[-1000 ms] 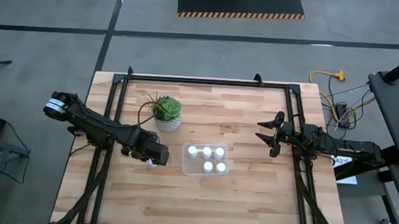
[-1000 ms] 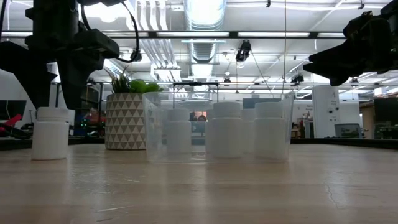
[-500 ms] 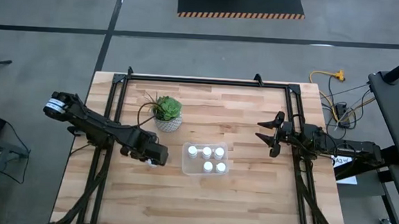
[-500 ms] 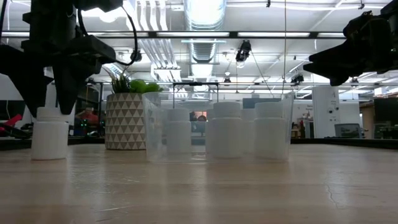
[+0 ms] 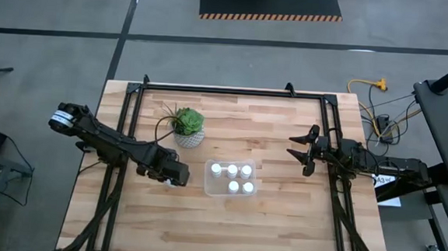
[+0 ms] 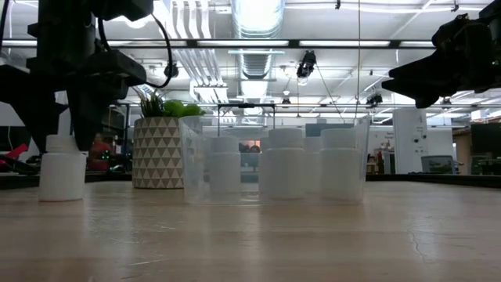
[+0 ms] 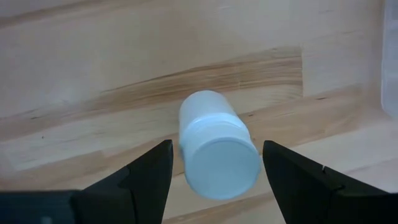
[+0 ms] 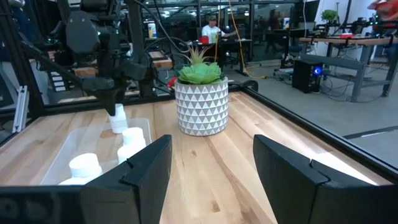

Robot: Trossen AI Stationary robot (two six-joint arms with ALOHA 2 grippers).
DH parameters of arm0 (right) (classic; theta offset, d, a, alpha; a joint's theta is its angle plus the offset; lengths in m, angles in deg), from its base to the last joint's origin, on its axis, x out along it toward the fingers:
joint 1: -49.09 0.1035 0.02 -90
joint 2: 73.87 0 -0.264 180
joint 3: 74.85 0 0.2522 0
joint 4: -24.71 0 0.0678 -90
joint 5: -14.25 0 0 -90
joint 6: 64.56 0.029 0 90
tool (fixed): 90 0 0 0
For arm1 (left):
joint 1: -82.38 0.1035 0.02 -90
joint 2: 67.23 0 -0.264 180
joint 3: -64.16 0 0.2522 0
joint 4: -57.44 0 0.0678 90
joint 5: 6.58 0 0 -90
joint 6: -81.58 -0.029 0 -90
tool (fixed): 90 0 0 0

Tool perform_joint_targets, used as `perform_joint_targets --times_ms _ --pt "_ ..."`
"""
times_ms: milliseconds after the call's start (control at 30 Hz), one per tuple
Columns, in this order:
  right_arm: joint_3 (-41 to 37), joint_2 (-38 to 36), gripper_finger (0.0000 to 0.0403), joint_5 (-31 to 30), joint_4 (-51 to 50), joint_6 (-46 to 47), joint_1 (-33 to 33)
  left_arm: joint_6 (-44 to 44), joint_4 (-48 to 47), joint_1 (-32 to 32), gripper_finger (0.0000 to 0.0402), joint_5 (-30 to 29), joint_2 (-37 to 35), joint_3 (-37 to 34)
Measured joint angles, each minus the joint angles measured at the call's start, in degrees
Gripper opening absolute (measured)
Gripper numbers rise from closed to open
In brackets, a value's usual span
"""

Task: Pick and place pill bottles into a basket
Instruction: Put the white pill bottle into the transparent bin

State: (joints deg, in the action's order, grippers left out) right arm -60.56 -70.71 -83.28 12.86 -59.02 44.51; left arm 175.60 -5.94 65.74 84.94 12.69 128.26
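One white pill bottle [image 6: 63, 168] stands upright on the table, left of the clear basket [image 5: 207, 179]; the left wrist view [image 7: 214, 140] shows it too. My left gripper [image 6: 61, 146] is open and points down. Its fingers stand on either side of the bottle's cap, with small gaps showing in the left wrist view. Several pill bottles [image 5: 232, 170] stand upright in the basket. My right gripper [image 5: 299, 152] is open and empty, raised over the table's right part.
A green plant in a white patterned pot [image 5: 186, 126] stands just beyond the basket and the left gripper; the low view [image 6: 160, 153] shows it too. Black frame rails run along the table's left, right and far edges. Bare wood lies toward the near edge.
My left gripper has come down a little over the lone pill bottle, still open, so its fingertips now reach beside the cap. The bottle has stayed where it was.
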Motion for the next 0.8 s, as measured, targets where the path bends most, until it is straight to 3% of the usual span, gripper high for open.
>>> perform_joint_targets --times_ms 300,633,800 --pt "0.02 0.00 0.0215 0.00 -0.01 0.00 0.00 -0.15 -0.09 0.02 0.0228 0.07 0.00 -0.10" --pt "0.01 0.00 0.0215 0.01 -0.02 0.00 0.02 -1.49 2.31 0.02 0.0143 0.46 -0.02 -0.10" --pt "0.01 0.00 0.0215 0.00 -0.02 0.00 0.02 -1.88 4.79 0.00 0.0143 0.42 -0.02 -0.10"
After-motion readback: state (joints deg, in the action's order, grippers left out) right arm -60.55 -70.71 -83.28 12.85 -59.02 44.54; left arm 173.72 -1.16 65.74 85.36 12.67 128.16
